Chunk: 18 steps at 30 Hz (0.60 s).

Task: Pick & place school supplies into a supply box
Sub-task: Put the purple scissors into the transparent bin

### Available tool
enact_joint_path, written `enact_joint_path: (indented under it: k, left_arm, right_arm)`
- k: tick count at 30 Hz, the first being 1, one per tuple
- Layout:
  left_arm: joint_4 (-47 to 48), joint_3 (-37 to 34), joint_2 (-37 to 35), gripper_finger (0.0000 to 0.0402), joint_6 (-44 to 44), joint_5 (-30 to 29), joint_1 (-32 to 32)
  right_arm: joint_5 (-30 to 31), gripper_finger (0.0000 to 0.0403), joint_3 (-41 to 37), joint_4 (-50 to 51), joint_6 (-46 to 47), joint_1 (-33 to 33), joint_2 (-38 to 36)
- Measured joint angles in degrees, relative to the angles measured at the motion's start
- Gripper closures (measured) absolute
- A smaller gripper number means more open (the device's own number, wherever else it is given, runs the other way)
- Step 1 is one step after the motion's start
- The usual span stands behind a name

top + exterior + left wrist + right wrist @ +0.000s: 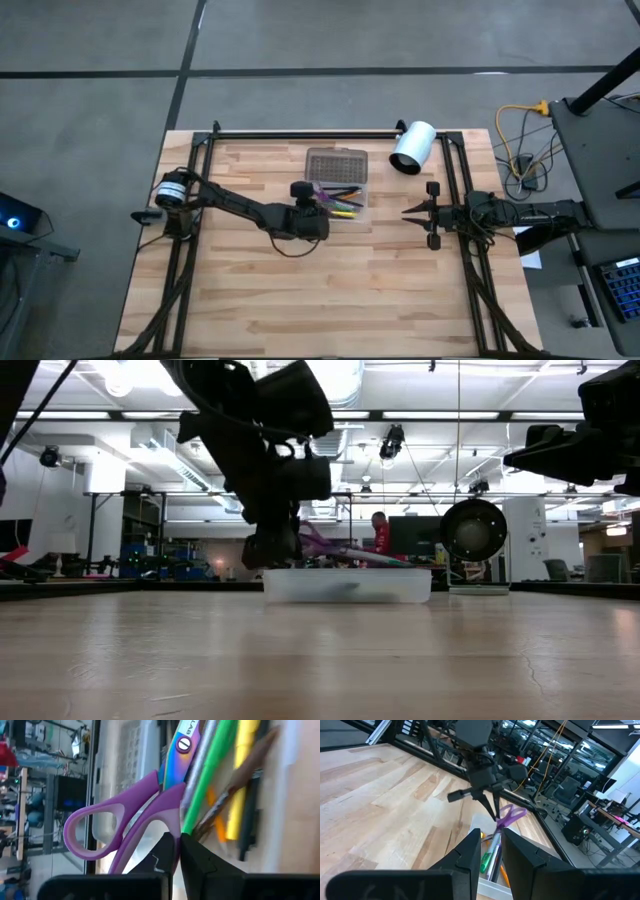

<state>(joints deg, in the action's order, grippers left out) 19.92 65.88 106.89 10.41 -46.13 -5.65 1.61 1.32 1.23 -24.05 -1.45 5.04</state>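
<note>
The clear supply box (pixel 360 190) sits mid-table with its dotted lid (pixel 336 162) folded open toward the far edge. Green, yellow, orange and dark pens (pixel 215 765) lie in its tray. The purple-handled scissors (pixel 125 820) have their blades down among the pens and their handles raised above the box wall (pixel 350 585). My left gripper (pixel 320 204) stands over the tray's left end, slanting down, shut on the scissors. My right gripper (pixel 405 210) hovers to the right of the box, pointing at it, with a narrow gap between its fingers and nothing in it. My left gripper pinches one purple handle of the scissors (pixel 170 822) between its two fingers, on the outer side of the loop. The fingers come from above, slanting down (pixel 495 817). The scissors sit tilted, handles up (pixel 315 540), blades among the pens in the tray.
A white cylinder (pixel 412 147) lies on its side at the far right, beside the box. Black frame rails (pixel 452 200) run along the table's left, right and far sides. Bare wood stretches across the near half (pixel 320 300). A person in red (pixel 381 535) stands far behind the table.
</note>
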Motion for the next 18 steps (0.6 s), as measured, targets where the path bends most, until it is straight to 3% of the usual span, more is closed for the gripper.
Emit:
enact_joint_path:
  k: [18]
  left_arm:
    - [-3.9,-2.0,0.0,0.0398,5.2,-0.4,1.2]
  right_arm:
    - [0.0,0.0335,0.0,0.0,0.0,0.0,0.0]
